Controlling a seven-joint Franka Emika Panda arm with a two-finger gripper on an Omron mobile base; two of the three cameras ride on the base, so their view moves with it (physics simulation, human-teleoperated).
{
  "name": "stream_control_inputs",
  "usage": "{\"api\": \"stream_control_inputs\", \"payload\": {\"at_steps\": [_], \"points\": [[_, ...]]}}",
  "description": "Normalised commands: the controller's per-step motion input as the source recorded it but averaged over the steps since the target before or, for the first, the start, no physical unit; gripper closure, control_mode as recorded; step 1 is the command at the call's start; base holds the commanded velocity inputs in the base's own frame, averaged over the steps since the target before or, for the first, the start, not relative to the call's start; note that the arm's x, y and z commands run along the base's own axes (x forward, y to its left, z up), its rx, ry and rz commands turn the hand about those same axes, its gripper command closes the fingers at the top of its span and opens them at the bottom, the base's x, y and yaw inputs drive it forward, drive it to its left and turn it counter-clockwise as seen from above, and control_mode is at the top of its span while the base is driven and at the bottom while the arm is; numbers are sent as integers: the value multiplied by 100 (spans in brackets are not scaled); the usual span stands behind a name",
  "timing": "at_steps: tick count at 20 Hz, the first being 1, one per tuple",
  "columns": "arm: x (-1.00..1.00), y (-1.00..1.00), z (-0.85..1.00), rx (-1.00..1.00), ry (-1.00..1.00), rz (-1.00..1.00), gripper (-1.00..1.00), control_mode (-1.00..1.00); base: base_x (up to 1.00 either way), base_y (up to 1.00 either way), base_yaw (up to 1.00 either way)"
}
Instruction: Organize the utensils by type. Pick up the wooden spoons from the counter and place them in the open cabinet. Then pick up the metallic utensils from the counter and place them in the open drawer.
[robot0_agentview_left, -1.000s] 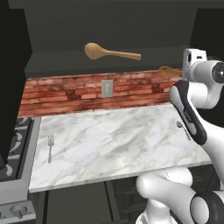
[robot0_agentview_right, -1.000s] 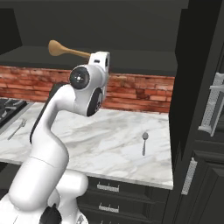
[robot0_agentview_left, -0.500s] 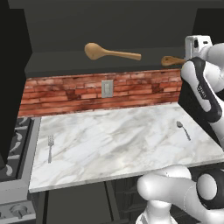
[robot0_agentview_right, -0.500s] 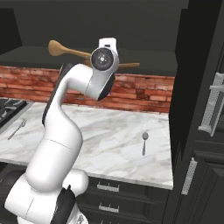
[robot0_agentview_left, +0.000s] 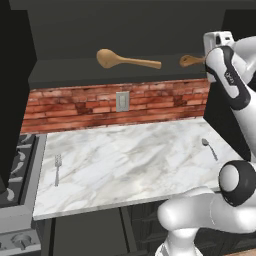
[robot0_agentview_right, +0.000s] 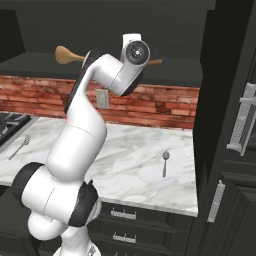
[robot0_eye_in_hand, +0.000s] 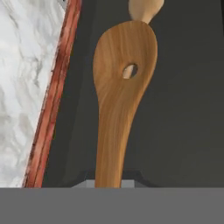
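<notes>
Below me and off to my left sits a dark stove top (robot0_agentview_left: 15, 165), knobs (robot0_agentview_left: 20, 241) along its front. Under my reach runs a red brick wall (robot0_agentview_left: 150, 102) — a grey outlet plate (robot0_agentview_left: 122, 101) set in it. Tall dark cupboard with silver handles (robot0_agentview_right: 245, 120) to my right.

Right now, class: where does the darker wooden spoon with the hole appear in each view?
Left base view: darker wooden spoon at upper right, level with the larger spoon.
Right base view: top centre, poking out right of the arm.
Hand view: centre.
Shared landmark: brick wall.
</notes>
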Motion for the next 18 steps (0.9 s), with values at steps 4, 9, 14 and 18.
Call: {"api": "stream_control_inputs", "payload": {"at_steps": [4,9,14,18], "points": [[46,0,19,0,2,7,100,-100,0,0,0],[45,0,0,0,0,0,100,-100,0,0,0],[42,0,-20,0,0,0,100,-100,0,0,0],[42,2,-16,0,0,0,100,-100,0,0,0]]}}
